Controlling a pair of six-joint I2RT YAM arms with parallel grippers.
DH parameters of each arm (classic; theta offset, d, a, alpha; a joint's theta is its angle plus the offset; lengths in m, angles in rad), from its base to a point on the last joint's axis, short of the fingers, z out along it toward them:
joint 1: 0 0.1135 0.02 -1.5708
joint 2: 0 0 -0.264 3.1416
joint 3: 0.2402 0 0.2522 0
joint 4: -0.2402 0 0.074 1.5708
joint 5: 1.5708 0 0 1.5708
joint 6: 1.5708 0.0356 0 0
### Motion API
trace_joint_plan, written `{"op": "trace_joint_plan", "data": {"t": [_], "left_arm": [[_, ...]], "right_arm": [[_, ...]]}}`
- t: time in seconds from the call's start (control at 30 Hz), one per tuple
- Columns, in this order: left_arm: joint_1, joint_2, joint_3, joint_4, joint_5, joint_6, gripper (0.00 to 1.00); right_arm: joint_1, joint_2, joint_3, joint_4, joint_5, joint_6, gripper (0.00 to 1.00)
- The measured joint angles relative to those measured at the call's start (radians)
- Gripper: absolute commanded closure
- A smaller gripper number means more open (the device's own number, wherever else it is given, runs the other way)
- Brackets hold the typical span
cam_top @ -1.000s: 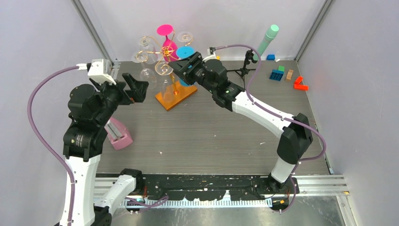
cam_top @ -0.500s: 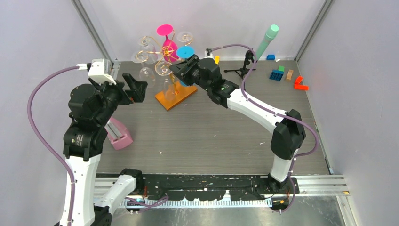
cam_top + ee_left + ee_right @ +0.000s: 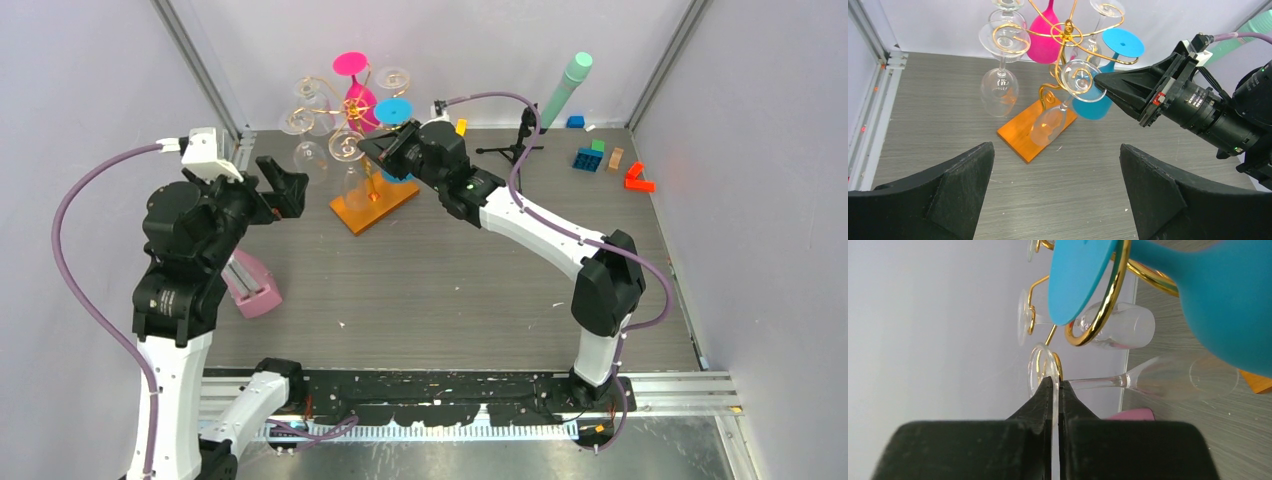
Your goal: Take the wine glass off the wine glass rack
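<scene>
The left arm (image 3: 190, 230) stands bent by the left edge of the grey table (image 3: 450, 280), its left gripper (image 3: 284, 176) spread wide towards the gold wire wine glass rack (image 3: 1017, 137) with orange base near the far edge. There the clear wine glass (image 3: 1048, 127) hangs upside down; the right gripper (image 3: 1096, 79), half open before, now pinches its foot.

A grey wood-grain desk (image 3: 450, 290) fills a boxed cell; plain pale lilac-grey panels close it in, the left wall (image 3: 70, 80), the far wall (image 3: 470, 45) and the right wall (image 3: 770, 150); slim aluminium posts (image 3: 195, 65) stand at the far corners; a metal rail (image 3: 680, 385) edges the near side; the light is soft and even, the shadows faint.
</scene>
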Motion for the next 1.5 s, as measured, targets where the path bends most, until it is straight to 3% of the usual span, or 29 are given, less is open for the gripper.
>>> {"op": "trace_joint_plan", "data": {"t": [0.73,1.27,1.5], "left_arm": [[-0.002,-0.04,0.0,0.002,-0.04,0.001,0.0],[-0.004,-0.035,-0.012,0.002,-0.072,0.001,0.0],[-0.003,-0.03,-0.014,0.002,-0.076,0.001,0.0]], "right_arm": [[0.001,0.002,0.019,-0.001,-0.05,0.008,1.0],[0.004,0.068,0.173,-0.005,-0.087,0.016,1.0],[0.005,0.104,0.233,-0.053,-0.011,-0.023,1.0]]}}
